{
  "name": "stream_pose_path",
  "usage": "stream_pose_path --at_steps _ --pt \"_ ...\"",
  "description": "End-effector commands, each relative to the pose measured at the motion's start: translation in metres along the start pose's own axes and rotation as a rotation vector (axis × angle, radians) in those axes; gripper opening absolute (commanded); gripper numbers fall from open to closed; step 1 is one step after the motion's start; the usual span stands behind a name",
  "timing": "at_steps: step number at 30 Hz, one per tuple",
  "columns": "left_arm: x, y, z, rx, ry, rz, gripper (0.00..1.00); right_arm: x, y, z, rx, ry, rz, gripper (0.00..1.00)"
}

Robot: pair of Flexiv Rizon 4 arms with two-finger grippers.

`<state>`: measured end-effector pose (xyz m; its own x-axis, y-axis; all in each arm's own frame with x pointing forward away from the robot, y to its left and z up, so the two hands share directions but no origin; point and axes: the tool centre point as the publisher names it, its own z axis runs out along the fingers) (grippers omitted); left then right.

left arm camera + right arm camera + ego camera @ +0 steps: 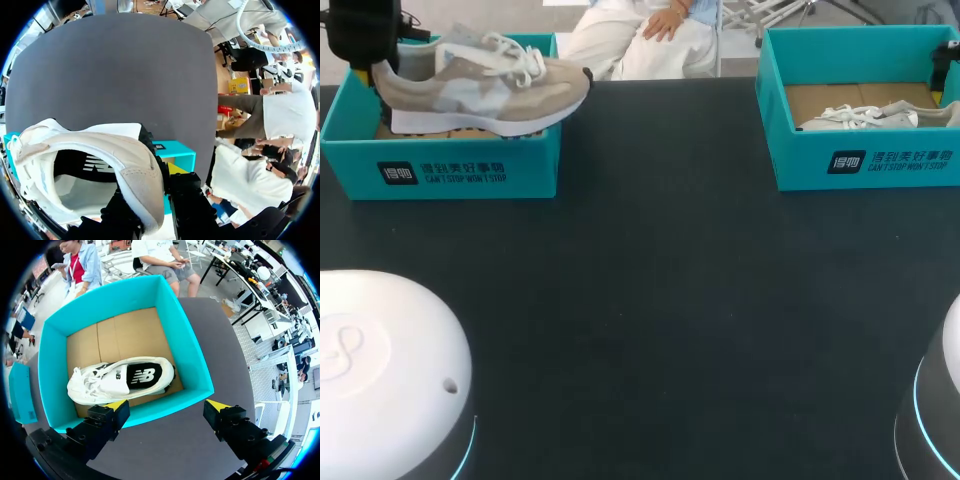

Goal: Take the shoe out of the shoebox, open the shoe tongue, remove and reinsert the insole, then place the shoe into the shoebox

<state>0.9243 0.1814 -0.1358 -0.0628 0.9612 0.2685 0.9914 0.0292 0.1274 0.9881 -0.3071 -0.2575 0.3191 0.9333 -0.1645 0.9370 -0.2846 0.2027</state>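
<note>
A beige and white shoe (485,85) hangs level over the left teal shoebox (440,170), its toe sticking out past the box's right wall. My left gripper (365,65) is shut on the shoe's heel. In the left wrist view the heel collar (135,185) sits pinched between the black fingers, with the box (175,152) below. My right gripper (167,407) stands open over the near wall of the right shoebox (195,360). In that box a second white shoe (122,380) stands on its sole.
The right shoebox (865,165) with its shoe (865,117) stands at the back right, and my right arm (945,65) is at its near edge. The dark tabletop (660,300) spreads between the boxes. White arm bases (380,370) (940,400) fill the near corners.
</note>
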Motion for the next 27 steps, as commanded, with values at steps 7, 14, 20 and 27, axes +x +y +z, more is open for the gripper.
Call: stream_pose_path --at_steps 7,14,20,27 --pt "-0.022 -0.044 -0.002 0.048 0.021 0.014 0.0 0.0 -0.001 0.0 -0.003 0.0 0.001 1.0" --pt "-0.081 -0.099 -0.01 0.109 0.001 0.074 0.0 0.0 -0.001 0.0 -0.003 0.0 0.001 1.0" --pt "-0.126 -0.115 -0.012 0.17 -0.008 0.094 0.0 0.0 -0.001 0.0 -0.003 0.0 0.001 1.0" --pt "-0.186 -0.138 -0.015 0.199 -0.024 0.151 0.0 0.0 -0.001 0.0 -0.003 0.0 0.001 1.0"
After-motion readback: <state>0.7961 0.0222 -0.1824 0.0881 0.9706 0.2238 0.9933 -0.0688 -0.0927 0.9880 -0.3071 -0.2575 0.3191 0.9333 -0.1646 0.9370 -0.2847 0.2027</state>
